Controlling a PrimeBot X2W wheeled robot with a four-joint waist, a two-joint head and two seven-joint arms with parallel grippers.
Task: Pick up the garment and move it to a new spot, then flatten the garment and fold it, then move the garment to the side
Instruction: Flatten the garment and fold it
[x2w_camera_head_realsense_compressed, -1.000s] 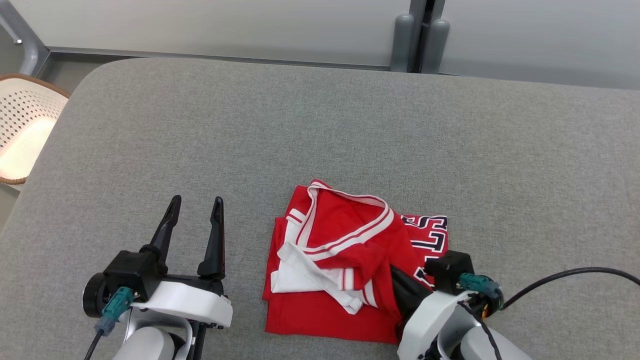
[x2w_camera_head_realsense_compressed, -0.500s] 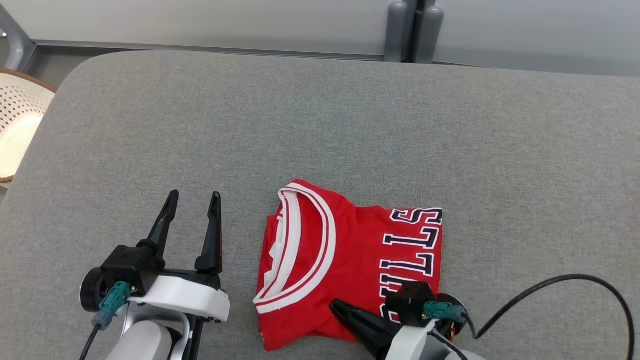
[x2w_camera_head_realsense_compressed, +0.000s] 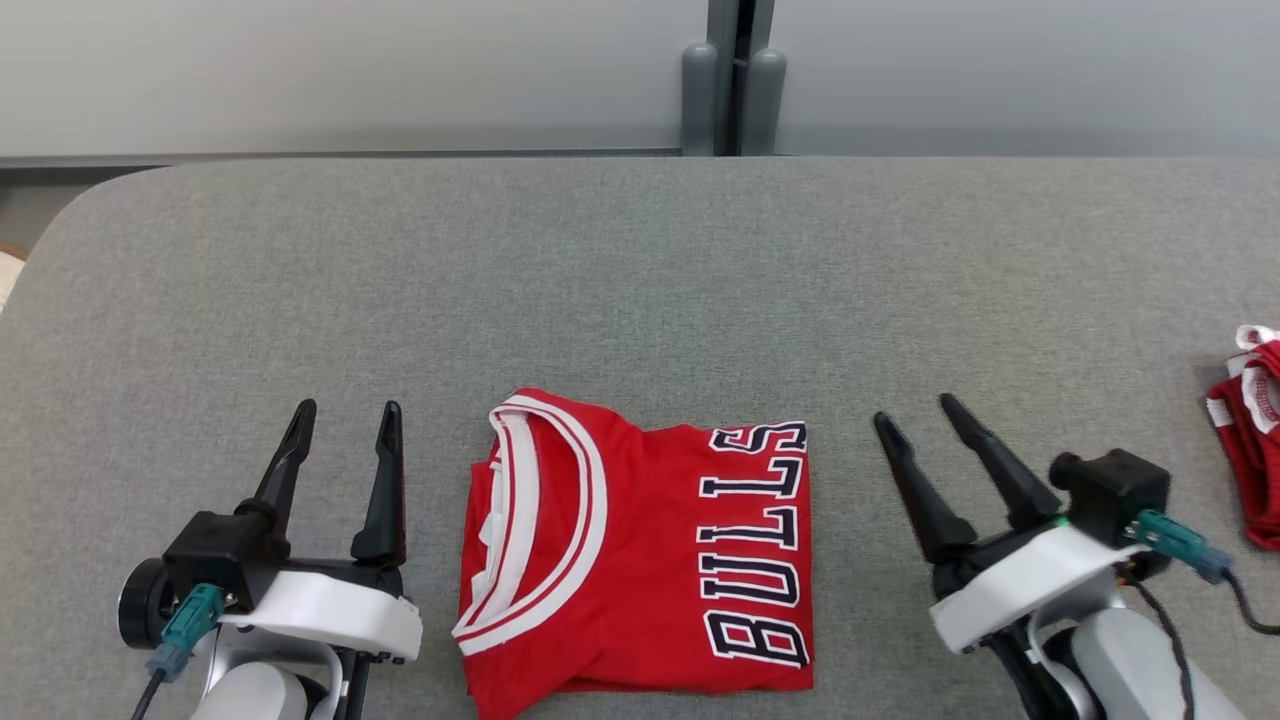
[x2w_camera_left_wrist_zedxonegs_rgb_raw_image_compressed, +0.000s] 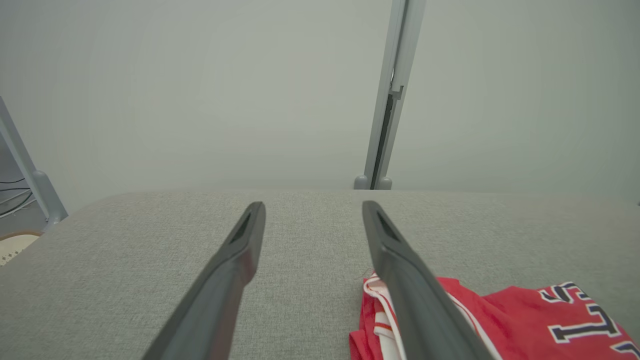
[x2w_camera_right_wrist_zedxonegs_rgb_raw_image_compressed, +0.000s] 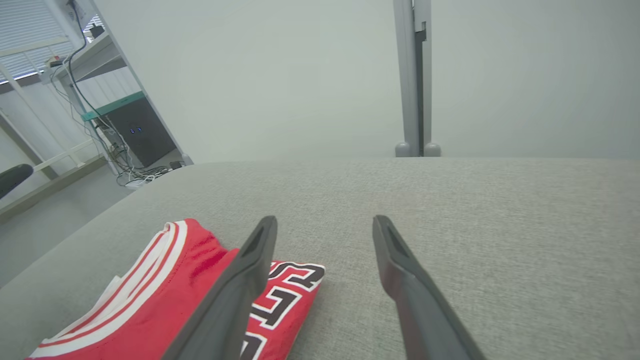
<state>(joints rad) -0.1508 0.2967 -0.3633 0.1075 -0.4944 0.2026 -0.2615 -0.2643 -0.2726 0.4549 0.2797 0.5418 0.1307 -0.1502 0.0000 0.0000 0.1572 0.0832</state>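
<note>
Currently: garment (x2w_camera_head_realsense_compressed: 640, 560), red, folded, white-trimmed collar and BULLS lettering upward, laid on counter (x2w_camera_head_realsense_compressed: 640, 260) between left claw (x2w_camera_head_realsense_compressed: 347, 407) and right claw (x2w_camera_head_realsense_compressed: 912, 408), both spread open, touched by neither

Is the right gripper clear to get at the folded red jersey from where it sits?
Probably yes. The right gripper sits open beside the jersey, apart from its lettered edge, with just bare grey table between them.
</note>
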